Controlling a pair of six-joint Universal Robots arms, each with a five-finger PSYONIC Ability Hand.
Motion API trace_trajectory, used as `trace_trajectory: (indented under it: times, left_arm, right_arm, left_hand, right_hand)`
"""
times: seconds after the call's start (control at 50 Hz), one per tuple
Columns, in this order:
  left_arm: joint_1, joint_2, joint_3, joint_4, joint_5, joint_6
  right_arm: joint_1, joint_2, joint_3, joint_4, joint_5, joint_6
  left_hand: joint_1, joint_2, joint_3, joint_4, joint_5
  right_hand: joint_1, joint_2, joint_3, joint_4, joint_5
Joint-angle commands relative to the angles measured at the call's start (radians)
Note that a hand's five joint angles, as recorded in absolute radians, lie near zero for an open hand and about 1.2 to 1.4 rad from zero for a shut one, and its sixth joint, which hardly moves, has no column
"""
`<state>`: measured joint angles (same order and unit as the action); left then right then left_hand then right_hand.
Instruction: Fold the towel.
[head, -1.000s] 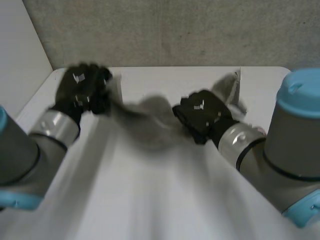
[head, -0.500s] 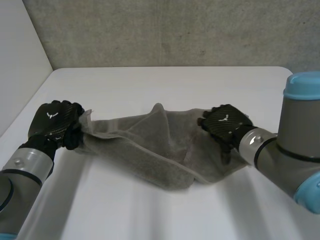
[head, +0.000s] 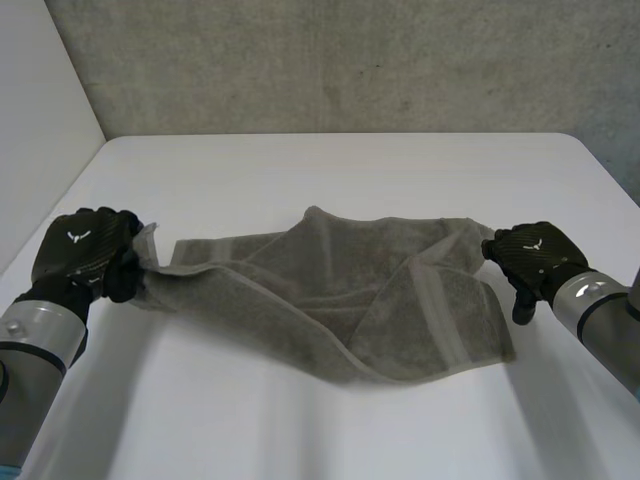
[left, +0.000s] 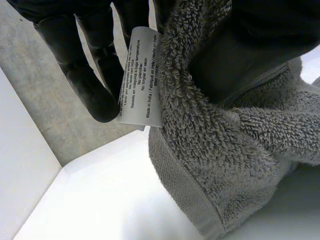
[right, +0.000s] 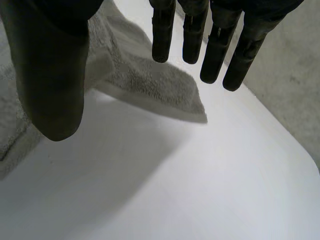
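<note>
Towel (head: 350, 290), grey terry, lies rumpled and half spread across the middle of the white bench (head: 330, 170), drawn out sideways between the two hands. Toward its right end one layer is folded over another, and a flap peaks up at its far edge.

At the towel's left end we see the left hand (head: 85, 250) clenched on the corner, with the cloth gathered up into its grasp. From the left wrist view the terry is bunched against the palm beside the dark fingers (left: 85, 65), and a white care label (left: 142, 75) hangs from the hem between those fingers and the cloth.

At the other end the right hand (head: 530, 255) sits just beside the towel's right edge. In its own wrist view we find it released: the fingers (right: 215, 45) hang straight, the thumb stands well apart from them, and nothing is held. The towel's right corner lies flat on the bench beneath the space between thumb and fingers.
</note>
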<state>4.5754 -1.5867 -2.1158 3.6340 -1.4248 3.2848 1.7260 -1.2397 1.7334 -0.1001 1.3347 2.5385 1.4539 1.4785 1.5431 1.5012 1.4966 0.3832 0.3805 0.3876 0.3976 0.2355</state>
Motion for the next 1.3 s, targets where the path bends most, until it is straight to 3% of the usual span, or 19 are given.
trace_trajectory:
  times: [0.02, 0.1, 0.12, 0.14, 0.16, 0.18, 0.22, 0.28, 0.38, 0.46, 0.5, 0.6, 0.72, 1.08, 1.3]
  left_arm:
    - [0.002, -0.004, -0.013, 0.006, 0.0, -0.001]
    - [0.005, -0.007, -0.024, 0.031, 0.0, 0.001]
    - [0.007, -0.013, -0.03, 0.043, 0.0, -0.001]
    - [0.007, -0.013, -0.03, 0.043, 0.0, -0.001]
    - [0.007, -0.016, -0.038, 0.055, 0.0, 0.001]
    - [0.007, -0.016, -0.038, 0.055, 0.0, 0.001]
    - [0.004, -0.004, -0.053, 0.063, 0.0, 0.007]
    - [0.0, 0.025, -0.064, 0.063, 0.0, 0.009]
    - [0.002, 0.08, -0.079, 0.061, 0.012, 0.013]
    - [0.004, 0.103, -0.098, 0.06, 0.087, 0.052]
    - [0.007, 0.103, -0.122, 0.057, 0.177, 0.14]
    - [0.017, 0.093, -0.144, 0.052, 0.228, 0.298]
    - [0.027, 0.067, -0.144, 0.044, 0.221, 0.411]
    - [0.071, -0.193, -0.043, 0.057, 0.067, 0.42]
    - [0.083, -0.233, -0.023, 0.057, 0.066, 0.42]
  right_arm:
    - [-0.014, -0.047, 0.057, -0.053, -0.195, -0.02]
    - [-0.02, -0.046, 0.069, -0.043, -0.238, -0.03]
    - [-0.02, -0.05, 0.074, -0.033, -0.238, -0.046]
    - [-0.02, -0.05, 0.074, -0.033, -0.238, -0.046]
    - [-0.019, -0.055, 0.078, -0.017, -0.236, -0.072]
    - [-0.019, -0.063, 0.081, 0.008, -0.233, -0.099]
    - [-0.019, -0.081, 0.084, 0.038, -0.232, -0.125]
    - [-0.026, -0.121, 0.107, 0.103, -0.238, -0.161]
    - [-0.037, -0.147, 0.169, 0.114, -0.25, -0.171]
    - [-0.069, -0.15, 0.21, 0.114, -0.256, -0.19]
    - [-0.087, -0.15, 0.231, 0.112, -0.258, -0.201]
    - [-0.134, -0.15, 0.279, 0.097, -0.275, -0.227]
    - [-0.187, -0.15, 0.316, 0.085, -0.31, -0.227]
    - [-0.195, -0.138, 0.376, -0.087, -0.408, -0.225]
    - [-0.189, -0.075, 0.384, -0.217, -0.422, -0.225]
  left_hand:
    - [-0.058, -0.082, -0.147, -0.105, -0.275]
    - [-0.058, -0.082, -0.147, -0.105, -0.275]
    - [-0.205, -0.23, -0.295, -0.253, -0.423]
    - [-0.207, -0.232, -0.296, -0.254, -0.424]
    - [-0.512, -0.537, -0.601, -0.559, -0.729]
    - [-0.515, -0.54, -0.604, -0.563, -0.732]
    - [-1.007, -1.031, -1.096, -1.054, -1.224]
    - [-1.082, -1.106, -1.171, -1.129, -1.299]
    - [-1.079, -1.104, -1.168, -1.126, -1.296]
    - [-1.082, -1.106, -1.171, -1.129, -1.299]
    - [-1.082, -1.106, -1.171, -1.129, -1.299]
    - [-1.082, -1.106, -1.171, -1.129, -1.299]
    - [-1.067, -1.092, -1.156, -1.115, -1.284]
    - [-1.058, -1.083, -1.148, -1.106, -1.276]
    - [-1.041, -1.065, -1.13, -1.088, -1.258]
  right_hand:
    - [0.025, 0.027, 0.02, 0.01, -0.002]
    - [0.028, 0.03, 0.023, 0.013, 0.001]
    - [0.031, 0.033, 0.026, 0.016, 0.004]
    - [0.031, 0.033, 0.026, 0.016, 0.004]
    - [0.031, 0.033, 0.026, 0.016, 0.004]
    - [0.034, 0.036, 0.029, 0.019, 0.007]
    - [0.034, 0.036, 0.029, 0.019, 0.007]
    - [0.034, 0.036, 0.029, 0.019, 0.007]
    - [0.036, 0.039, 0.032, 0.022, 0.01]
    - [0.036, 0.039, 0.032, 0.022, 0.01]
    - [0.036, 0.039, 0.032, 0.022, 0.01]
    - [0.039, 0.042, 0.035, 0.025, 0.013]
    - [0.066, 0.069, 0.061, 0.051, 0.039]
    - [0.116, 0.118, 0.111, 0.101, 0.089]
    - [0.13, 0.133, 0.126, 0.116, 0.104]
